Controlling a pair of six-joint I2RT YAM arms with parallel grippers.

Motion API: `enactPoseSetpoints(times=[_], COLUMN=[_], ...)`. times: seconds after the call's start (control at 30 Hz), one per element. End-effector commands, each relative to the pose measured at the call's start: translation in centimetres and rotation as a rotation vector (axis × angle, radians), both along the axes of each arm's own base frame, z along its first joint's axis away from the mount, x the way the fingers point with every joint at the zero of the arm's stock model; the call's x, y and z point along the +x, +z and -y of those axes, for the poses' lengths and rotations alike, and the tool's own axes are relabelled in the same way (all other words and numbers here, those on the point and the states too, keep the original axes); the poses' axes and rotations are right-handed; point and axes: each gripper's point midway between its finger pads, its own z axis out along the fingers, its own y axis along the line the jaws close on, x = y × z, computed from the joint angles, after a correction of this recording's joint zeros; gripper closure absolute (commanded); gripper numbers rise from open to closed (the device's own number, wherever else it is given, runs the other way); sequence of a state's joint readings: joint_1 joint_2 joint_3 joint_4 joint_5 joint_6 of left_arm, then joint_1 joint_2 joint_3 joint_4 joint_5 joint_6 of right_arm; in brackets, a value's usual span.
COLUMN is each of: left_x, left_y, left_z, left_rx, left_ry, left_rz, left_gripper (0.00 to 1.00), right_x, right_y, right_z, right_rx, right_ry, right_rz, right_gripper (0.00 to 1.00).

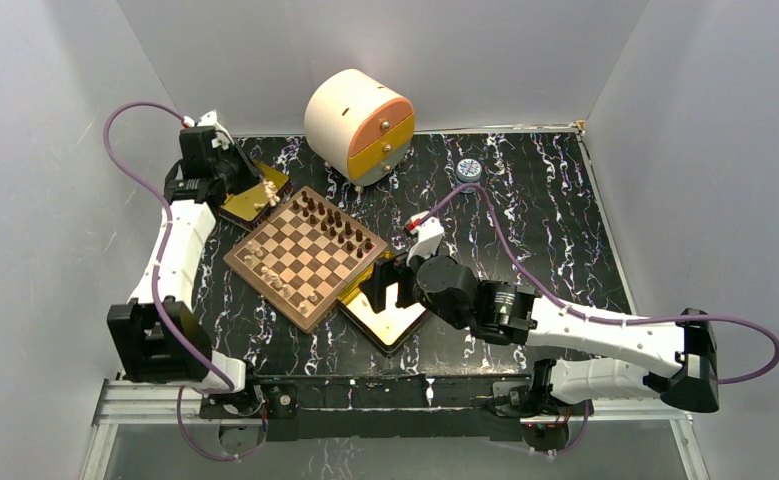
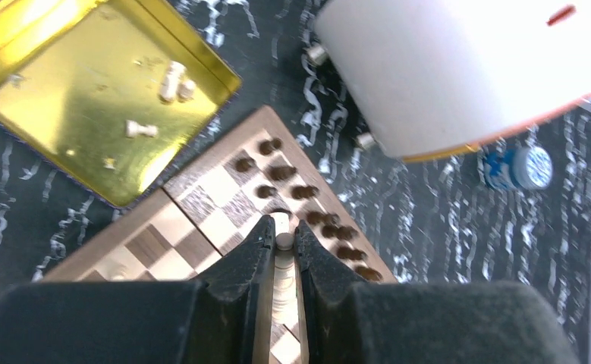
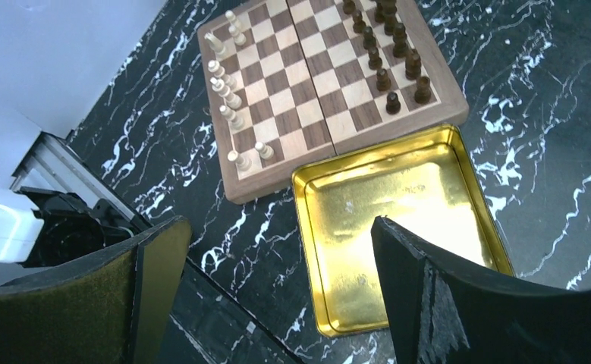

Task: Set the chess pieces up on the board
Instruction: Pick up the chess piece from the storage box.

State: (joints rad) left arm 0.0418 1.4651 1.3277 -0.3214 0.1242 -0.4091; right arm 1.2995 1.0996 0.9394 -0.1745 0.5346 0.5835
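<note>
**Light piece in the left jaws, waiting for its square**

My left gripper (image 2: 281, 227) is clamped on one small light tan wooden chess piece (image 2: 284, 241). The piece's head shows between the fingertips, above the dark-side corner of the square wooden chessboard with brown and tan checks (image 2: 201, 205). My right gripper (image 3: 273, 227) has its jaws spread wide and holds nothing. It hangs over the shiny gold square tin (image 3: 398, 220) just beside the board's near edge.

To do this step well, I judge I should carry the piece across the board to its light side, staying high over the dark brown pieces (image 2: 281, 173). Then I come straight down on a free square and let go only once the base sits flat, because the neighbours stand close and look easy to tip.

Counts:
- One board and two gold tins.
- One cream and orange round drawer box (image 1: 360, 125) beyond the board.
- One small blue-and-white disc (image 1: 468, 169) beyond the board.
- The second gold tin (image 2: 87, 98), off the board's left corner, holds three light pieces and perhaps a fourth speck.
- The tin under my right gripper holds none.
- On the board I count nine or so light tan pieces (image 3: 230, 115) and roughly a dozen dark, though they blur together.
</note>
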Motion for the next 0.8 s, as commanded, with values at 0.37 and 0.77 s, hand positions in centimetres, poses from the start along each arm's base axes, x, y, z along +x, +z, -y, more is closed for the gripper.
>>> enactPoseSetpoints(times=[0.37, 0.77], left_x=[-9.1, -12.3], left_y=[2.2, 3.4], left_z=[8.4, 14.4], left_rx=[-0.246, -0.409], left_ry=[-0.398, -0.649], left_rz=[0.047, 0.05], left_gripper=[1.0, 1.0], right_x=[4.0, 8.0], right_y=[3.6, 4.1], right_z=[-4.1, -6.6], right_rx=[0.307, 0.571], right_ry=[0.126, 0.243], right_rz=[-0.096, -0.309], right_gripper=[0.11, 0.51])
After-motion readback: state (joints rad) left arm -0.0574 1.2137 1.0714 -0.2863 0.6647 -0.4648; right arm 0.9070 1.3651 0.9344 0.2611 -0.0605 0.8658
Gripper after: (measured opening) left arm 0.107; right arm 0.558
